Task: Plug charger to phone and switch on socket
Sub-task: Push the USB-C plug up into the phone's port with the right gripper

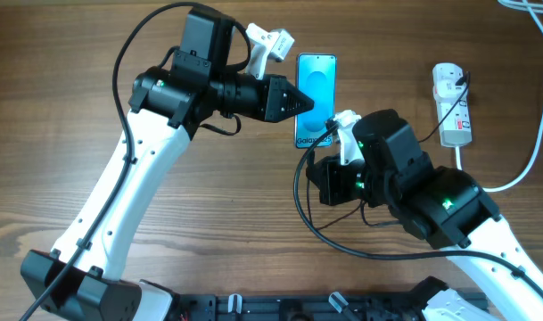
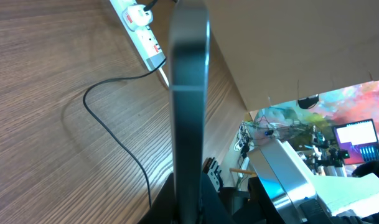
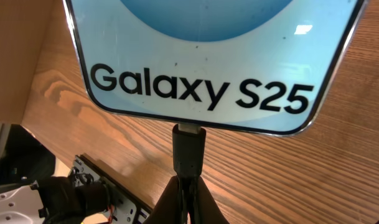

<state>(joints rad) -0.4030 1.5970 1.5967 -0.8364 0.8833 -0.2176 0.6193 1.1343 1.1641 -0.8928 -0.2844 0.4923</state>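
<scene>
— Gripping the phone [image 1: 317,76] by its long left edge is the left gripper [image 1: 300,102], fingers pinched on the casing. Its wrist view shows the handset edge-on, rising straight out of the jaws.

— And the phone sits mid-scene over the table [image 1: 75,53], cyan screen up, the "Galaxy S25" end pointing at the right arm. Lifted or lying flat? Lifted, well clear of the table.

— Next across, the right gripper [image 1: 329,141] is right at that lower end. Its fingers are pressed on the charger [image 3: 189,149], the small dark plug butted against the middle of the phone's bottom edge.

— Is it home?

— Entered, or very nearly. The plug meets the rim with no gap, but how deep it sits is hidden. Call the plugging step close to finished, not confirmed.

— Further right, then: the socket [image 1: 454,107].

— Well apart from both grippers, near the table's right edge, with a white adapter [image 1: 448,76] in its far end. The switch is too small to read.

— So what's left?

— Probably a final seating push if needed and a release. Then one arm, likely the right, goes over to press that switch, a half of the job that looks untouched.
</scene>
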